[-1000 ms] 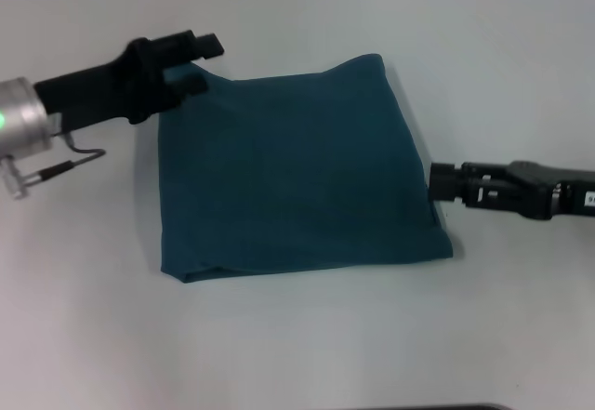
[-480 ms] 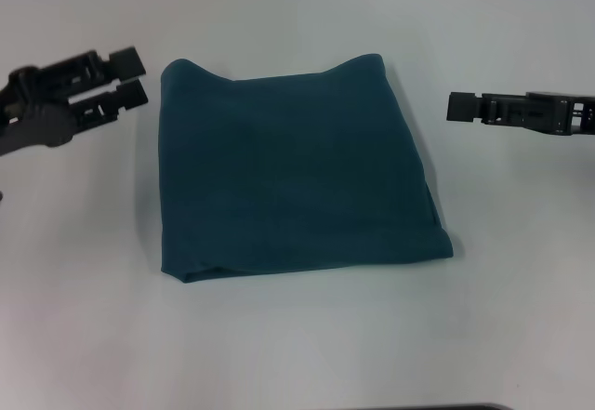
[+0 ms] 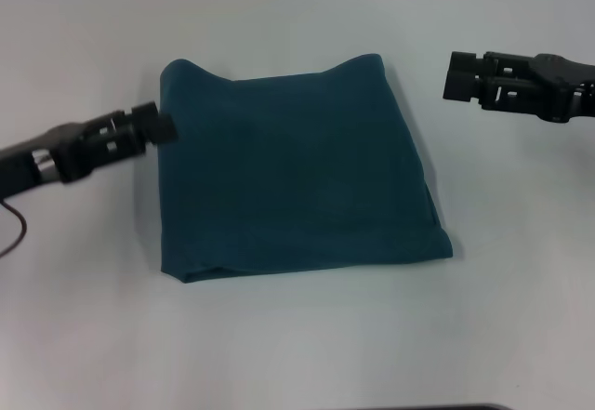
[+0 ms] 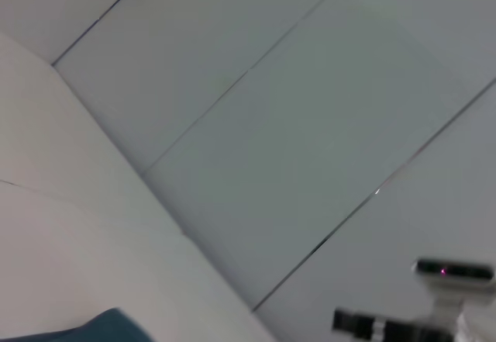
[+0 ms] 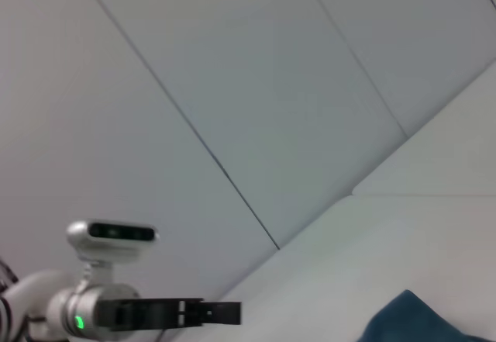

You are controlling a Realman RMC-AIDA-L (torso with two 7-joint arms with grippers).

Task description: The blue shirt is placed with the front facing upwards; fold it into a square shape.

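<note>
The blue shirt (image 3: 288, 173) lies folded into a rough square on the white table, plain side up, so no lettering or collar shows. My left gripper (image 3: 158, 124) hovers right at the shirt's left edge near its far corner, and holds nothing that I can see. My right gripper (image 3: 457, 75) hangs in the air to the right of the shirt's far right corner, well apart from the cloth. A corner of the shirt (image 4: 108, 328) shows in the left wrist view with the right gripper (image 4: 341, 321) beyond. The right wrist view catches the shirt (image 5: 426, 319) and the left gripper (image 5: 232, 311).
The white table (image 3: 297, 336) spreads on all sides of the shirt. A dark strip (image 3: 428, 407) shows at the near edge of the head view. A thin cable (image 3: 14, 229) hangs under the left arm.
The left gripper let go of the shirt's far left corner, drew back, then swung in high to the shirt's left edge. The right gripper left the right edge and rose. The shirt stays still.
</note>
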